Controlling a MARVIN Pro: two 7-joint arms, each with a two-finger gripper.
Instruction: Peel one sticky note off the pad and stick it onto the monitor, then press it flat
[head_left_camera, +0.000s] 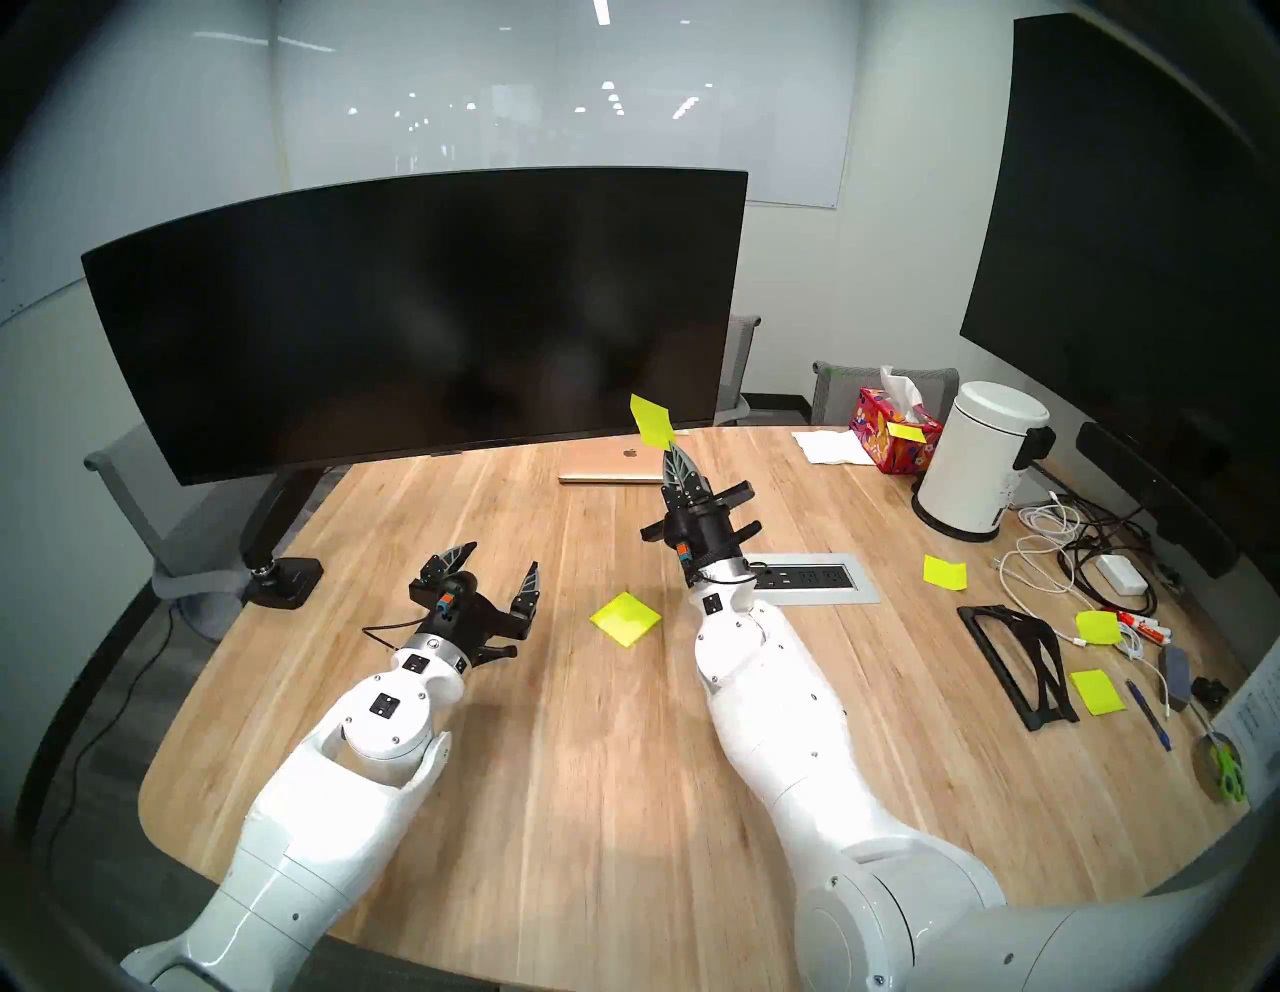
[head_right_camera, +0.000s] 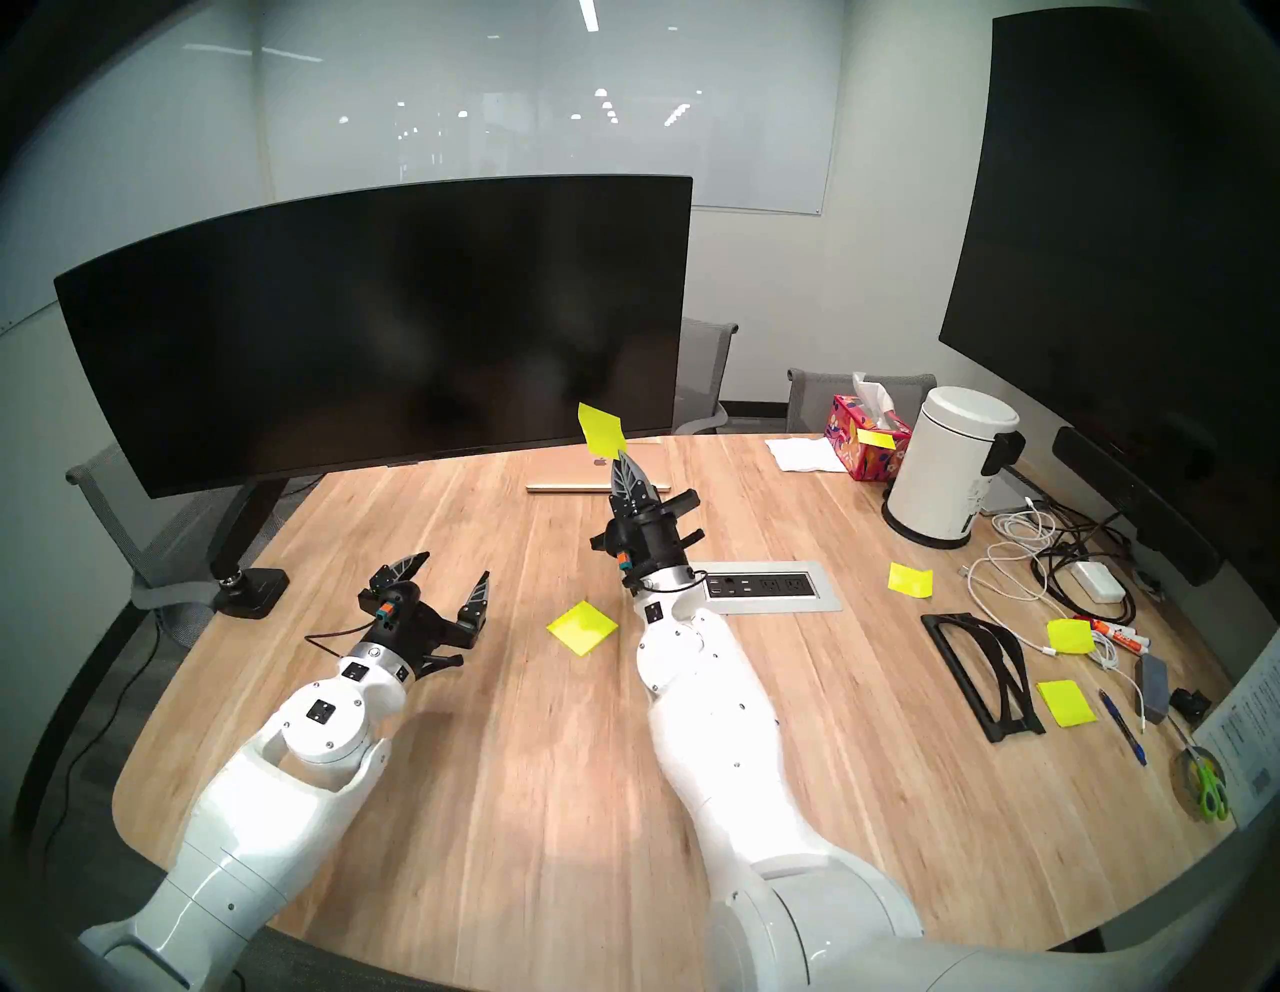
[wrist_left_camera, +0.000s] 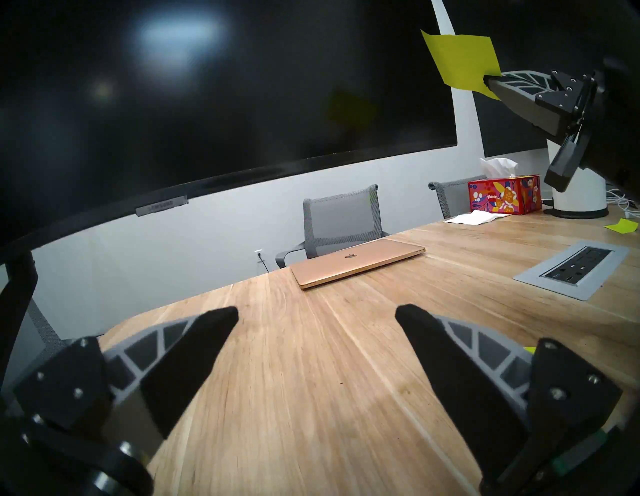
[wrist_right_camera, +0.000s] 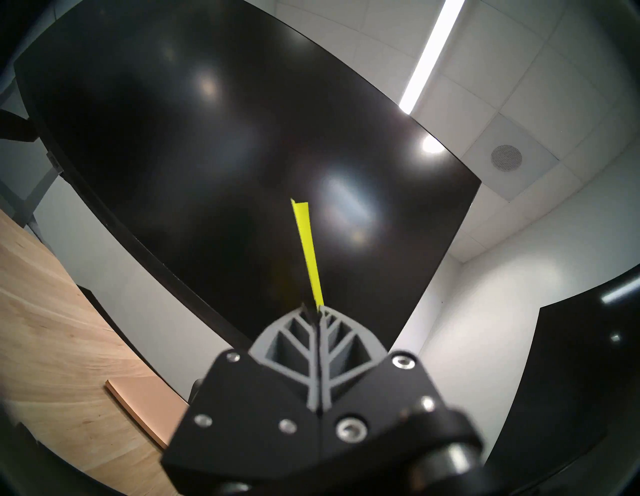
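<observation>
Desk (head_left_camera: 554, 727): wood, rounded corners. Monitor (head_left_camera: 415, 312) hung on its arm over the desk's far left edge, wide, curved, dark, nothing stuck to it.

Right gripper (head_left_camera: 670, 452) raised above the desk's far middle, tilted upward toward the monitor's lower right corner. Fingers pressed together on one corner of the sticky note (head_left_camera: 651, 420).

Left gripper (head_left_camera: 497, 571) hung low over the near-left part of the desk, fingers spread wide, holding nothing.

Pad (head_left_camera: 625, 618) lay flat near the desk's middle, between the two arms, well below and nearer to me than the lifted note.

Note stood up past the right fingertips, free of the pad. From the right wrist view it showed nearly edge-on against the screen (wrist_right_camera: 308, 249), so its face was not yet turned to the glass. Whether it touched the screen could not be told; probably just short.

Handling, as judged: very light, limp, prone to curl or flutter. One strip tacky on the back. Pinch at a corner away from that strip. Creases easily; press gently.
</observation>
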